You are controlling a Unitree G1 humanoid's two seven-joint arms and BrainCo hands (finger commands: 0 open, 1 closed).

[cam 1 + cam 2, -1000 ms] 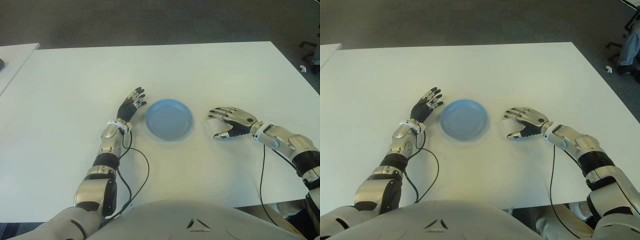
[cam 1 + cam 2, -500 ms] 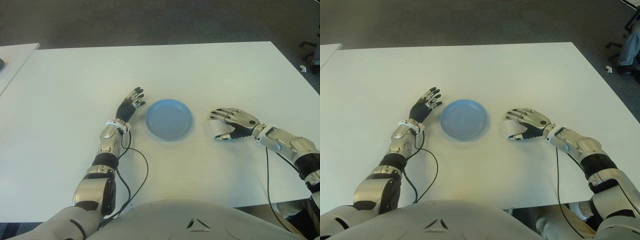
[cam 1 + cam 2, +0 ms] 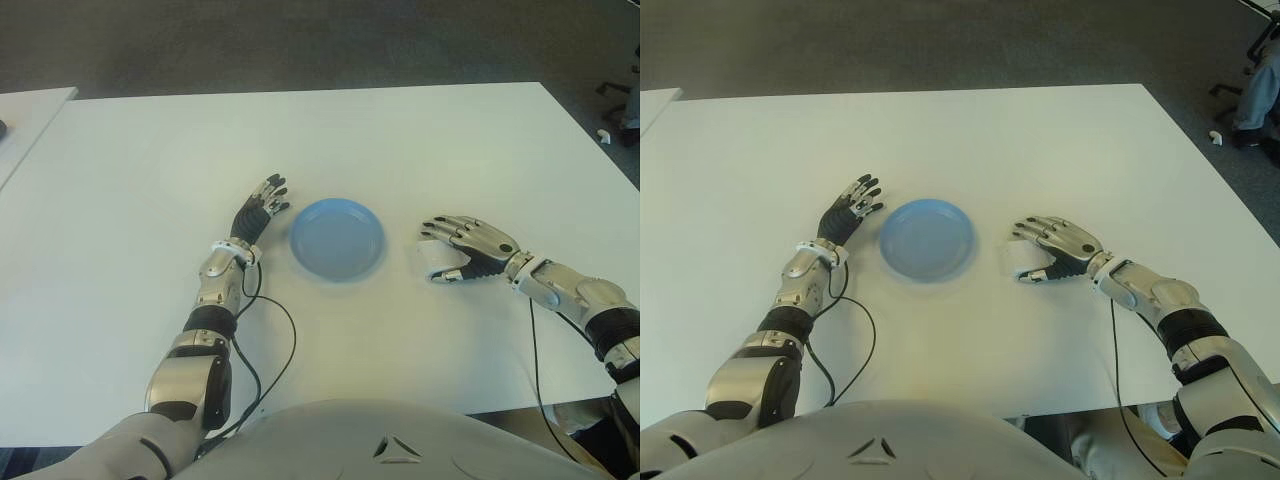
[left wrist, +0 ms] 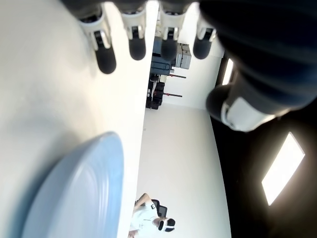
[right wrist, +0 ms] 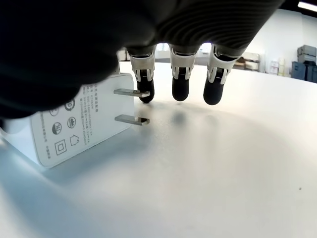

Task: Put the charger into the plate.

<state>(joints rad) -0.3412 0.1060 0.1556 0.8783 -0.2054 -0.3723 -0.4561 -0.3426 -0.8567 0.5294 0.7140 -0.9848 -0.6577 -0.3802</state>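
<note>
Over the last second the right hand (image 3: 462, 250) has drifted slightly outward, away from the plate (image 3: 337, 238), and its forearm has swung a little with it; the left hand (image 3: 262, 208) and the plate have not shifted.

The charger (image 5: 74, 124) lies on the table (image 3: 400, 150) directly under the right hand's palm, on the side of that hand facing the plate. In the right wrist view it rests on its side, its two metal prongs pointing out toward the fingertips (image 5: 181, 89), which hang above the tabletop without touching the white block. The hand is arched over the charger as a cage, probably so that curling the fingers would trap it against the thumb. For now the fingers are only loosely bent and nothing is gripped, so the grasp has not been made.

The right forearm reaches in from the outer edge of the table, wrist low, palm down, fingers aimed at the plate, which sits well apart from them.

The left hand shows just beside the plate on its far side from the right hand, fingers stretched out straight and spread, holding nothing. It appears idle, perhaps placed there to steady the plate if needed.
</note>
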